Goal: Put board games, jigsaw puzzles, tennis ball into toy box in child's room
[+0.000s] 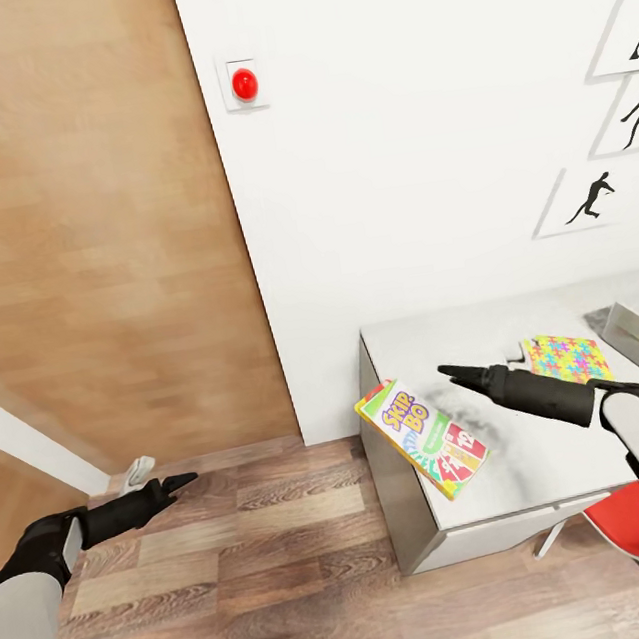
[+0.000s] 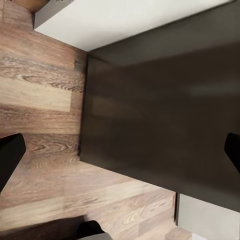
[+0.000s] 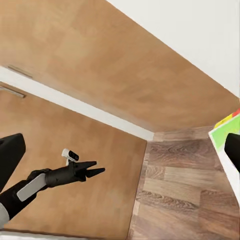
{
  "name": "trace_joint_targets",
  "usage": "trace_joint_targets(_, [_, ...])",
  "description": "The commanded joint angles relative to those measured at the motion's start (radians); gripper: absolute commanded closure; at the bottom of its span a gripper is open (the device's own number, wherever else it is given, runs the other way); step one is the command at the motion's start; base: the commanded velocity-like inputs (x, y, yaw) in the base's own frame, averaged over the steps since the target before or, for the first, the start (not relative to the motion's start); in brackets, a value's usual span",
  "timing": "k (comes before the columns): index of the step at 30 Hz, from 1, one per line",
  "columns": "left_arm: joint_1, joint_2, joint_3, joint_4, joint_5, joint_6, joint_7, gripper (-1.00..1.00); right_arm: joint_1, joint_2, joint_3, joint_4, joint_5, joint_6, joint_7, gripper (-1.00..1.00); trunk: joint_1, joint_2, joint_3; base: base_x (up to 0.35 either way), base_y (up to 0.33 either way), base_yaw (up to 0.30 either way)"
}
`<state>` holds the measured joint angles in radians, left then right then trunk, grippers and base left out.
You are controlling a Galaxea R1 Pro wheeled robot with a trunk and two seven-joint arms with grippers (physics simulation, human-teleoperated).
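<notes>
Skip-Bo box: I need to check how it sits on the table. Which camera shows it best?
The head view: the whole Skip-Bo box lies flat at the table corner, one end overhanging the edge. The right wrist view catches a green and yellow sliver of it. The left wrist view faces floor and a dark panel.

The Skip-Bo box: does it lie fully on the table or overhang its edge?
Overhanging: the Skip-Bo box lies flat, its corner jutting past the table edge.

"SKIP-BO" | on board game box (image 1: 423, 436) | number "12" below the title
</notes>
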<state>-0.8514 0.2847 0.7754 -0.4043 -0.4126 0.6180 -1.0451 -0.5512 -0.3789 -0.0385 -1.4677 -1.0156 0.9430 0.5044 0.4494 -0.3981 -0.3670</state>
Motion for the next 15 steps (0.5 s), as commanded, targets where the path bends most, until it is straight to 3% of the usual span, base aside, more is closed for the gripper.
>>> trace_joint_targets(1, [-0.001,-0.004,0.008,-0.001,-0.01,0.003,-0.006,-1.0,0.009,-0.001,-0.004,0.009,0.022,-0.001,0.052,-1.0,0.001,-0.002,-0.002,0.0,0.0,0.0])
trace_joint_targets(6, [-0.001,-0.012,0.008,-0.001,-0.011,-0.007,-0.006,-1.0,0.051,-0.002,-0.016,0.021,0.048,-0.036,0.141,-1.0,0.001,-0.002,-0.002,0.0,0.0,0.0])
trace_joint_targets(15, [-0.001,-0.015,0.008,-0.001,-0.011,-0.011,-0.006,-1.0,0.128,0.005,-0.021,0.004,0.054,-0.059,0.168,-1.0,0.001,-0.002,-0.002,0.0,0.0,0.0])
